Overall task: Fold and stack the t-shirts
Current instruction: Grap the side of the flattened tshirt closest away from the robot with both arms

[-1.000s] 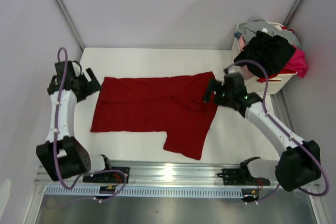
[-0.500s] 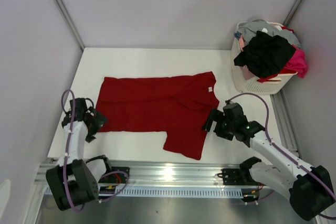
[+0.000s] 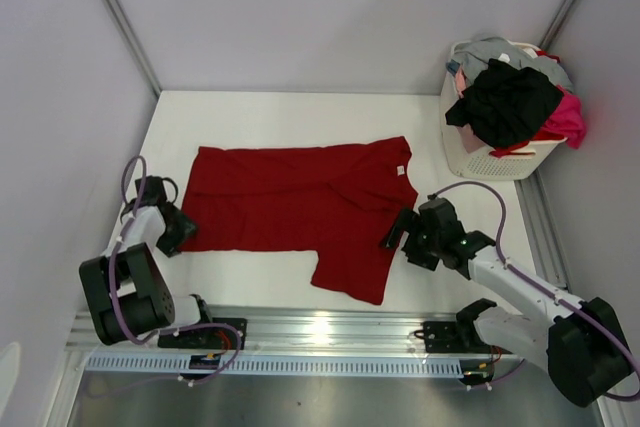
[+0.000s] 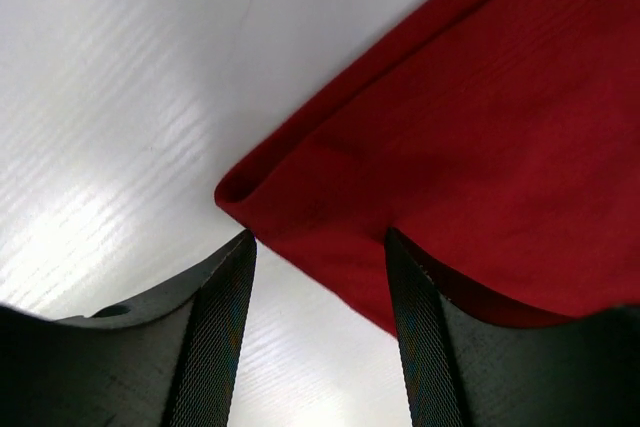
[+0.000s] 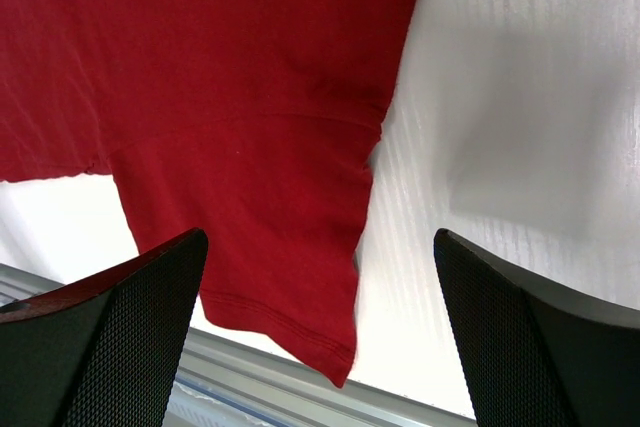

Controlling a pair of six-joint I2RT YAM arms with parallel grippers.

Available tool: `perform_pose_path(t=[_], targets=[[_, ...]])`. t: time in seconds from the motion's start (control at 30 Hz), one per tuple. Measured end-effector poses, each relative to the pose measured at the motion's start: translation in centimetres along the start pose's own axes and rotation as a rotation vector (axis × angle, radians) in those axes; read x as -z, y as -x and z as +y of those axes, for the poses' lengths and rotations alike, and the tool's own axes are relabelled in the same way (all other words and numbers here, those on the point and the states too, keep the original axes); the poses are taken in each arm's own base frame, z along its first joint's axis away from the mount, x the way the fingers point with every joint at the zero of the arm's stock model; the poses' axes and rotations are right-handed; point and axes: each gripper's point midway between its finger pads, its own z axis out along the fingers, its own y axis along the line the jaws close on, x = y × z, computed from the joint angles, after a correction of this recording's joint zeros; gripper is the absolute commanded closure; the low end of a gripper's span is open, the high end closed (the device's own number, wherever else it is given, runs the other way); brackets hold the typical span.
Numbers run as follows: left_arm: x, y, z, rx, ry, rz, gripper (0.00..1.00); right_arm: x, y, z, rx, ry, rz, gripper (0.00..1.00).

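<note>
One dark red t-shirt (image 3: pixel 290 205) lies spread flat on the white table (image 3: pixel 260 117), hem to the left, one sleeve (image 3: pixel 352 272) pointing at the near edge. Low at the shirt's near-left corner sits my left gripper (image 3: pixel 178 230). In the left wrist view that folded corner (image 4: pixel 300 187) lies between the half-spread jaws of the left gripper (image 4: pixel 318 237), which are not clamped on it. My right gripper (image 3: pixel 393 233) hovers wide open beside the sleeve's right edge (image 5: pixel 365 197), and the right gripper (image 5: pixel 318 242) holds nothing. More t-shirts, black (image 3: pixel 505 102), pink (image 3: pixel 568 119) and grey (image 3: pixel 500 47), are heaped in a basket.
The white laundry basket (image 3: pixel 480 159) stands at the table's far right corner. A metal rail (image 3: pixel 330 332) with both arm bases runs along the near edge. Grey walls close in the left, back and right sides.
My left gripper dropped from the shirt's far-left corner to its near-left corner, and its jaws narrowed. My right gripper moved from the collar area down to beside the near sleeve, still wide open.
</note>
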Motion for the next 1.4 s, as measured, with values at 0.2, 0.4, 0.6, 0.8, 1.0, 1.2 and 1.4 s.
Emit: perform_pose_path(t=[0.2, 0.4, 0.6, 0.8, 1.0, 1.2, 1.4], targets=[[-0.6, 1.8, -0.1, -0.003, -0.008, -0.035, 0.44, -0.2, -0.3, 0.5, 0.002, 0.006, -0.001, 0.01], [-1.1, 2.4, 0.0, -0.006, -0.009, -0.047, 0.62, -0.2, -0.5, 0.5, 0.014, 0.003, -0.004, 0.01], [-1.4, 2.7, -0.1, -0.002, -0.014, -0.054, 0.99, 0.2, -0.8, 1.0, 0.001, 0.018, 0.001, 0.01], [-1.4, 2.8, -0.2, -0.005, -0.017, -0.059, 0.99, 1.0, -3.5, 2.2, 0.015, 0.032, 0.073, 0.06], [-1.3, 2.8, -0.2, -0.006, -0.019, -0.063, 0.99, 1.3, -7.3, 2.1, 0.061, -0.005, 0.183, 0.22], [-0.9, 3.1, -0.3, -0.006, -0.030, -0.081, 0.99, 0.5, -9.7, 0.2, 0.072, -0.118, 0.257, 0.28], [-0.7, 3.3, -0.5, -0.005, -0.042, -0.087, 0.99, 0.8, -11.2, 0.1, 0.079, -0.167, 0.294, 0.35]])
